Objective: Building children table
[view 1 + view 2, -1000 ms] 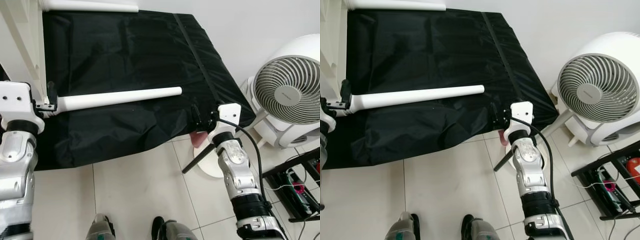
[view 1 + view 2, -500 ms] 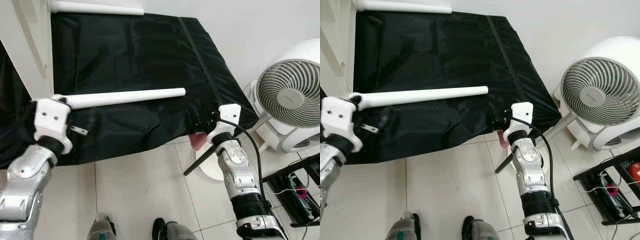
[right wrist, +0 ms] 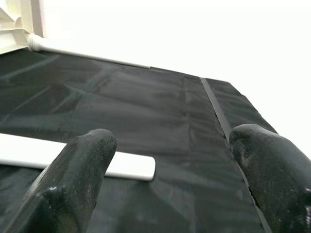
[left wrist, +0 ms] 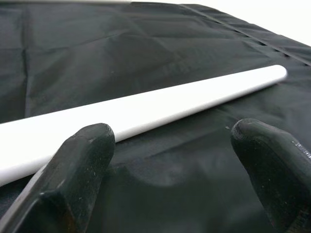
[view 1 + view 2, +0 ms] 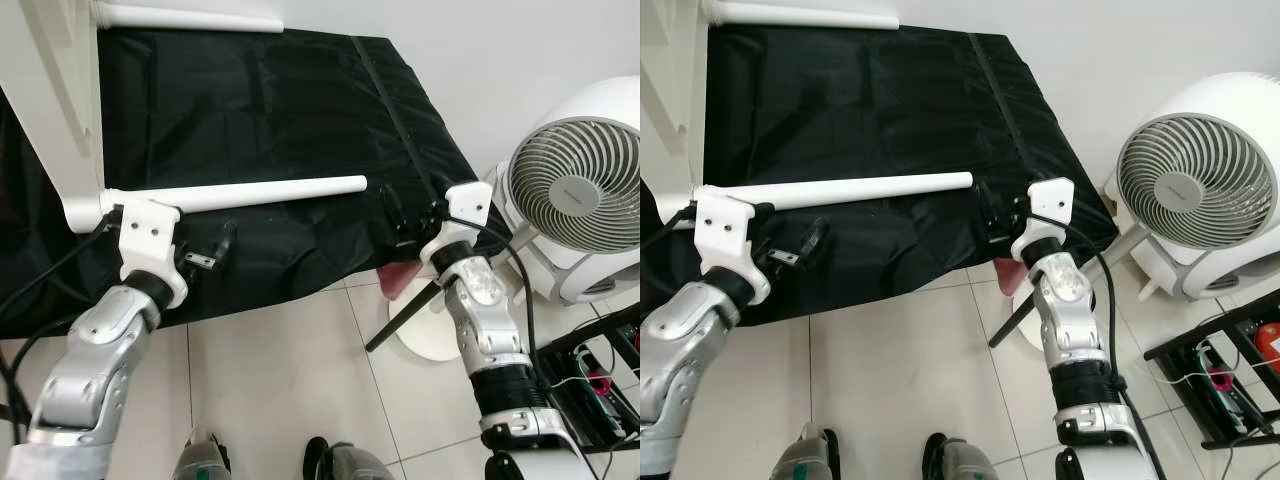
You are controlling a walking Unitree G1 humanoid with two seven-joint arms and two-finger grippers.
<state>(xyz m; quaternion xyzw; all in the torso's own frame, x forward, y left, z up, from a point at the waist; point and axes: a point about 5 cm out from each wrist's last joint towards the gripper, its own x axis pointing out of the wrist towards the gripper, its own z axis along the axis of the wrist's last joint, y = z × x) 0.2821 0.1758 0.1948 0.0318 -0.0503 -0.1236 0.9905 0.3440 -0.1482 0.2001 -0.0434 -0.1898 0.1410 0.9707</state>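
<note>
A white table leg (image 5: 240,194) lies across the black cloth (image 5: 250,90), its thick end against the corner of the white table frame (image 5: 55,110). A second white leg (image 5: 190,17) lies along the far edge. My left gripper (image 5: 203,255) hovers just in front of the near leg, open and holding nothing. In the left wrist view the leg (image 4: 160,104) runs behind the two spread fingertips (image 4: 82,165). My right gripper (image 5: 402,214) is open at the cloth's front right edge, past the leg's thin end (image 3: 131,166).
A white floor fan (image 5: 580,195) stands on the right, close to my right arm. A black rack with cables (image 5: 600,370) sits at the lower right. Pale floor tiles (image 5: 280,370) lie in front of the cloth, with my feet at the bottom edge.
My left gripper has let go of the leg's thick end and swung round in front of the leg. The right gripper has risen slightly toward the cloth edge. The camera shifted a little.
</note>
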